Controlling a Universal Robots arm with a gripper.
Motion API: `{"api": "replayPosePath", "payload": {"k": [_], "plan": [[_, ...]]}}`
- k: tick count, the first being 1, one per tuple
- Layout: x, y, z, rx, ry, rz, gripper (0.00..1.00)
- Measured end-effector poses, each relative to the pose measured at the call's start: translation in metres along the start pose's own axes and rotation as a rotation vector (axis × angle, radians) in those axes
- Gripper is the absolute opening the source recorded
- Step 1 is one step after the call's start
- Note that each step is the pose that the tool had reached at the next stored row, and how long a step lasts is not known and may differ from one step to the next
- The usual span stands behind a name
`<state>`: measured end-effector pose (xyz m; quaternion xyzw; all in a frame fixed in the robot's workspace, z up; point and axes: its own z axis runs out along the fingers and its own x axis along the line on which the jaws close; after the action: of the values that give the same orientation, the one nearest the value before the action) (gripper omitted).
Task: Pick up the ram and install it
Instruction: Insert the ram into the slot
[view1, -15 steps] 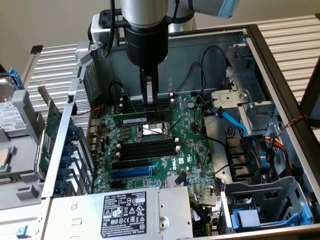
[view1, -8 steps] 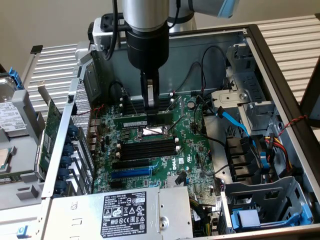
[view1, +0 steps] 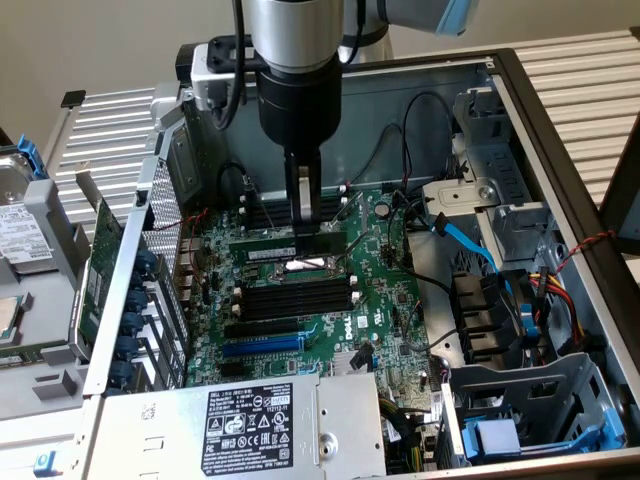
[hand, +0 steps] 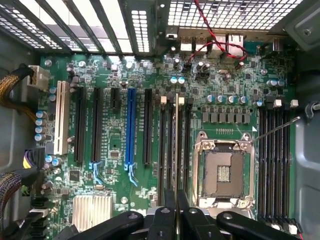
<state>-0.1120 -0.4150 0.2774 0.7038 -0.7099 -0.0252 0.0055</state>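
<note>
The ram (view1: 275, 252) is a narrow green stick with a white label, held level under my gripper (view1: 305, 232) inside the open computer case. In the wrist view the ram (hand: 176, 150) shows edge-on as a thin pale line. It runs along the black memory slots (hand: 167, 150) that lie between the empty CPU socket (hand: 222, 170) and the blue expansion slot (hand: 131, 130). My gripper (hand: 176, 212) is shut on the ram near its middle. From the exterior view it seems to hang just above the board; whether it touches a slot I cannot tell.
A second bank of black memory slots (hand: 274, 160) lies beyond the socket. The power supply (view1: 290, 425) closes the case's near side. Drive cages (view1: 540, 400) and a blue cable (view1: 470, 245) crowd the exterior view's right. A green card (view1: 100, 260) stands outside the case.
</note>
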Motion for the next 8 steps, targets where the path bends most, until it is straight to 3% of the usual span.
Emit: {"api": "replayPosePath", "payload": {"k": [8], "plan": [[0.0003, -0.0005, 0.0092, -0.0010, 0.0004, -0.011, 0.13]]}}
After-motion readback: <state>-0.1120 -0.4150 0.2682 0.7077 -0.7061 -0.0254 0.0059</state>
